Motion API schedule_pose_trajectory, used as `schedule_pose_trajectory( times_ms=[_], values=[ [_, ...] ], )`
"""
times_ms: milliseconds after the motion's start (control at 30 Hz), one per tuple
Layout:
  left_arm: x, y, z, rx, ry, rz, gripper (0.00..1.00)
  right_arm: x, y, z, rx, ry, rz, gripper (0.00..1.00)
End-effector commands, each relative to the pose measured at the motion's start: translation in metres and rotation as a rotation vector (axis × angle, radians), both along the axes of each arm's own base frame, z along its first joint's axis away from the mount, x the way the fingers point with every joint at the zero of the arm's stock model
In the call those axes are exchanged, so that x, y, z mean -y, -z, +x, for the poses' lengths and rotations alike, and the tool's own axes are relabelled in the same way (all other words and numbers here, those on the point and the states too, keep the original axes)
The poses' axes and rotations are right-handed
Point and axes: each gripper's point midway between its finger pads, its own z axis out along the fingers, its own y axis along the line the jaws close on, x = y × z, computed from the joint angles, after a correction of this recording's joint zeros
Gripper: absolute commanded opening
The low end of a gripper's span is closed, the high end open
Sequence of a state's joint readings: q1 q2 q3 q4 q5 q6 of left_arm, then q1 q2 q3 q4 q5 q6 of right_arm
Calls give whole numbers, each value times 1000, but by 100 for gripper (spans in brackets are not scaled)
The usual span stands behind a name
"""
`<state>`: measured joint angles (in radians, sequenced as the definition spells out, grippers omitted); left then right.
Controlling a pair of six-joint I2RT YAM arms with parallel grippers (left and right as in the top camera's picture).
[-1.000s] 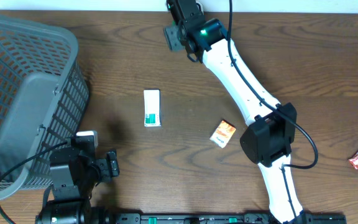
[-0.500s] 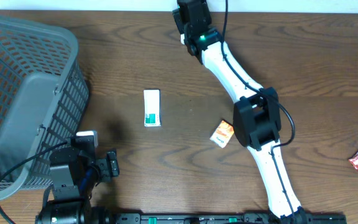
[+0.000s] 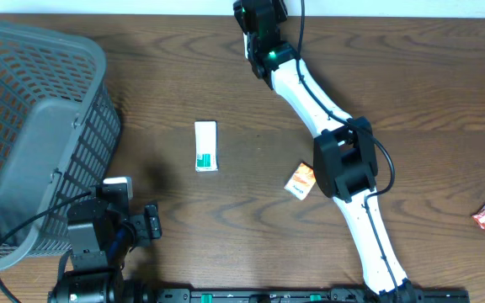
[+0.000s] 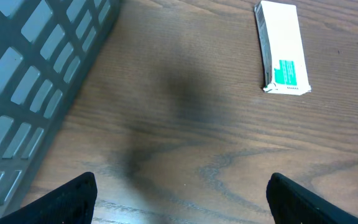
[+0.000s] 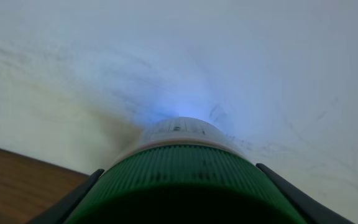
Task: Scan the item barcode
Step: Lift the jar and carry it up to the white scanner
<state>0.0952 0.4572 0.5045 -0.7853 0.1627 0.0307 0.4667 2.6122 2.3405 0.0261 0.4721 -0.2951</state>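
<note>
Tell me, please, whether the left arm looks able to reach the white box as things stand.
Probably yes: the left tool is open, the white box lies flat on bare table ahead of it, and the basket stands aside.

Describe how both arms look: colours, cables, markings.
Right arm: white links, black joint housings, a lit green light near the wrist, and a thin black cable looping off the elbow. Left arm: all black, with black cables and a small pale block on top. Its fingers are dark and matte. No readable markings.
</note>
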Motion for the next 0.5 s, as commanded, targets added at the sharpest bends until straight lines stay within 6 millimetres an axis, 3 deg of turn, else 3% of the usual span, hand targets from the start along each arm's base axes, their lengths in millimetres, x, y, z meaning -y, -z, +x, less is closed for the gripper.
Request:
schedule_pose_trajectory(
  times_ms=[0, 267, 467],
  values=[
    [2, -1, 0, 3, 19, 3, 88, 5, 10, 5, 19, 34, -77, 60],
    [2, -1, 0, 3, 19, 3, 88, 10, -3, 9, 69, 31, -158, 59],
    [2, -1, 0, 3, 19, 3, 88, 19, -13, 3, 55, 87, -200, 53]
  ],
)
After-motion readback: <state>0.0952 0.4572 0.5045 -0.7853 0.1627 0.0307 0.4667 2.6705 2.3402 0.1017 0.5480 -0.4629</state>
